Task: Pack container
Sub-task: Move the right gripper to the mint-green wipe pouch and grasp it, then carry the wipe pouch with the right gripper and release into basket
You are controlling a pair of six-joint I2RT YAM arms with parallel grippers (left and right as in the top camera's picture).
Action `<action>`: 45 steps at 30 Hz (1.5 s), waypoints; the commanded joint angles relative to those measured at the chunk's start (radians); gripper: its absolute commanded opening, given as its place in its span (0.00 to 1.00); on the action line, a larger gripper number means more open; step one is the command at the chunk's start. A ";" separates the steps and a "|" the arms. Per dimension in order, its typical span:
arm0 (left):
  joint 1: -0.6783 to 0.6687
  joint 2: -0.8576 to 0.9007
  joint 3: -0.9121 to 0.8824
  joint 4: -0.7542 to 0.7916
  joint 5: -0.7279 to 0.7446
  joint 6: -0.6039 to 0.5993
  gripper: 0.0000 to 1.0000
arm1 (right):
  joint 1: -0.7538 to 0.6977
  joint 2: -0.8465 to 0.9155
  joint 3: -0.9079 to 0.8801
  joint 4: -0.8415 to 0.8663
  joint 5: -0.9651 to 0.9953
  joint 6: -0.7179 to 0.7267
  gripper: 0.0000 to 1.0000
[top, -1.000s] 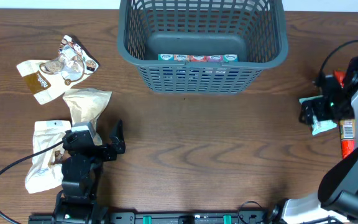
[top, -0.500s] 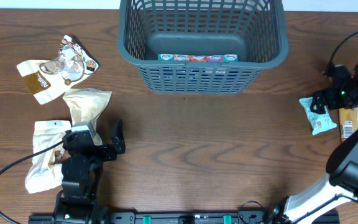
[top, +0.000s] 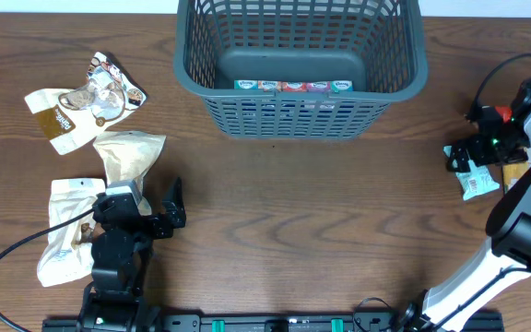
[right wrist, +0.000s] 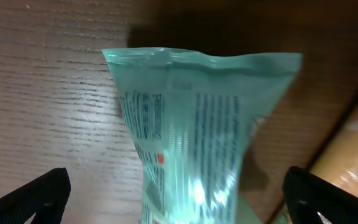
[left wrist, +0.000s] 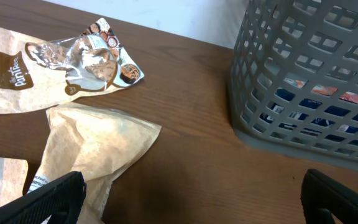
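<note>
Three snack packets lie near the left edge of the surface [top: 275, 249]: a brown-and-white one [top: 58, 118], a tan one [top: 129, 152] and a white one [top: 63, 240] partly under the left arm. The left gripper [left wrist: 197, 202] is held well above the surface just beside the tan packet, its jaws released and spread wide. The container [top: 289, 118] stands at the far edge, right of centre, with a row of small packs [top: 293, 87] along its near wall inside. By the right edge the right gripper [right wrist: 179, 194] hangs over a teal packet [right wrist: 197, 112], jaws spread wide to either side of it, not clamped. A yellow packet [right wrist: 353, 155] lies just beside it.
</note>
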 commanded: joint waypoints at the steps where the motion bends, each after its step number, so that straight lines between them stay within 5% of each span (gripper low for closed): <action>1: -0.003 0.001 0.021 0.004 -0.002 -0.010 0.99 | -0.003 0.035 0.000 0.000 -0.020 -0.011 0.98; 9: -0.003 0.001 0.021 0.004 -0.002 -0.010 0.99 | -0.003 0.060 -0.002 0.003 -0.019 0.000 0.84; 21: -0.003 0.001 0.021 0.004 -0.001 -0.010 0.99 | -0.003 0.060 -0.002 0.000 -0.034 0.019 0.34; 26: -0.003 0.001 0.021 0.004 -0.001 -0.010 0.99 | -0.003 0.060 -0.002 0.003 -0.039 0.048 0.01; 37: -0.003 0.001 0.021 0.004 -0.001 -0.010 0.99 | 0.040 0.026 0.066 -0.037 -0.165 0.113 0.01; 45: -0.003 0.001 0.021 0.003 -0.001 -0.010 0.99 | 0.134 -0.066 0.447 -0.150 -0.248 0.245 0.01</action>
